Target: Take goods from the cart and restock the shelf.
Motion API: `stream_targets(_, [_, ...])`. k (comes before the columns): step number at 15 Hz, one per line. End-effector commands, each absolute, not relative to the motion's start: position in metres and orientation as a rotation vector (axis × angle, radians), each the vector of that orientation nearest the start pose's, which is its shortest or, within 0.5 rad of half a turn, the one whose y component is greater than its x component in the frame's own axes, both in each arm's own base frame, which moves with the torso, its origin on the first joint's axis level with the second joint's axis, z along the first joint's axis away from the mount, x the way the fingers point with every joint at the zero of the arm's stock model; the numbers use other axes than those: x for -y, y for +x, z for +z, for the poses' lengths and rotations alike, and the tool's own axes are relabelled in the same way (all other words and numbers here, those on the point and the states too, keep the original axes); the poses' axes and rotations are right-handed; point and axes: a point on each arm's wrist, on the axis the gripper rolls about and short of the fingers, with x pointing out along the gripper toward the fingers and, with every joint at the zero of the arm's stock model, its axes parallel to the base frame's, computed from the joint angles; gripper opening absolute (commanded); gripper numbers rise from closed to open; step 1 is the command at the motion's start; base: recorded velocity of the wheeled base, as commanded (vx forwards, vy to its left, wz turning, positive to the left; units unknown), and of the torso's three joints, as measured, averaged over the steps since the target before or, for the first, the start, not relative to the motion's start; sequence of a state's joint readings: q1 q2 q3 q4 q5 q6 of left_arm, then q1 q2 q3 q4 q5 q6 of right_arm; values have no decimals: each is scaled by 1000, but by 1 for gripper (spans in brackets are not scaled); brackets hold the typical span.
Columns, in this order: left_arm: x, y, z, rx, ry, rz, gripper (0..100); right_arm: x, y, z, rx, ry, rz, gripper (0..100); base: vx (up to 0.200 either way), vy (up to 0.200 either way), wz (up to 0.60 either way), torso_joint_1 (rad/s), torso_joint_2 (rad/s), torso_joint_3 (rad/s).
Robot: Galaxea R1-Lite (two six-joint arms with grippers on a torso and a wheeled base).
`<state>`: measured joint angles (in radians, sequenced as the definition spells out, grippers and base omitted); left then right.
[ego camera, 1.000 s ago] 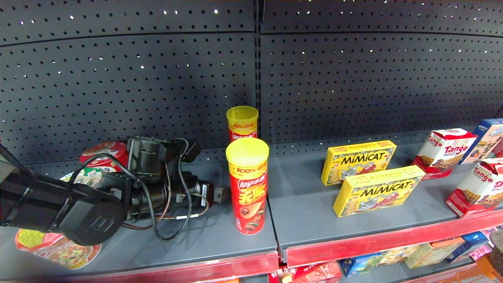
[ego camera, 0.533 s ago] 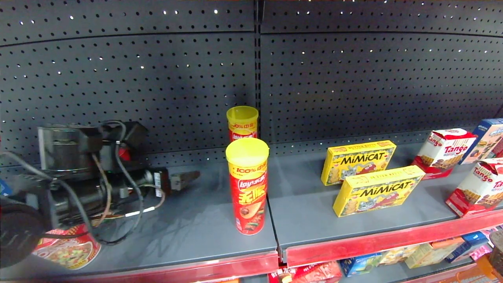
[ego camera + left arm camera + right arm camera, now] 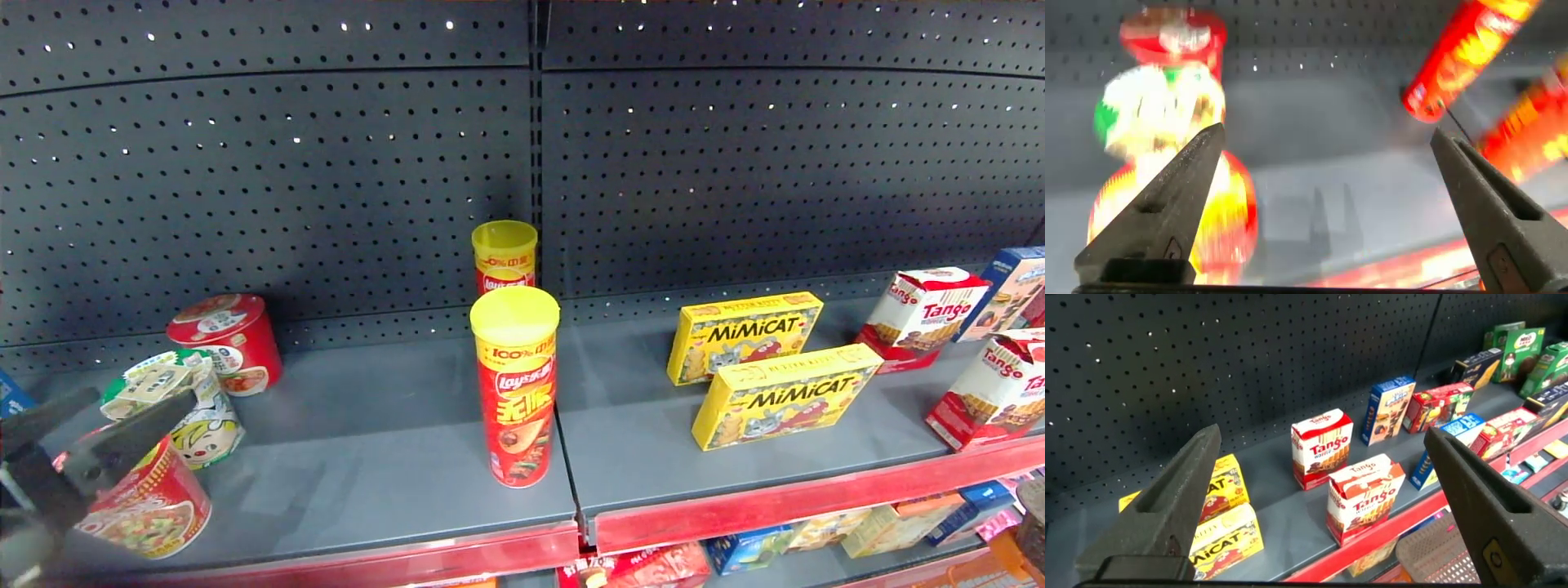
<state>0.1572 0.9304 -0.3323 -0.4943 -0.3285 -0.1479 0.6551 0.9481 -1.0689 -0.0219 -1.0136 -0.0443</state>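
Fingers spread (left gripper) near red noodle cup on shelf.

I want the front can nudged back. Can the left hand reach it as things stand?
Probably yes: the left hand is open at the left of the shelf, with nothing standing between it and the front can.

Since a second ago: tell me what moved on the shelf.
The left gripper drew back from beside the front can toward the robot's left and now sits open and empty before the cups, which the arm had covered. That can, the back can, cups and boxes stayed put.
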Motion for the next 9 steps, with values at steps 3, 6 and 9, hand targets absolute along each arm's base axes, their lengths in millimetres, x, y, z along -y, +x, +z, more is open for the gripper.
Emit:
stream_targets(3, [4,28,142,-17,-153,-224,100,-33,75,353,89,63,-360,100,0,0,0,0,0,0])
stream_targets(6, [9,-2,127,-3,-141,-328,100,-33,74,353,92,67,-360,100,0,0,0,0,0,0])
stream_targets(9, [9,-30,98,-28,-90,-386,100,-32,73,355,97,71,-368,100,0,0,0,0,0,0])
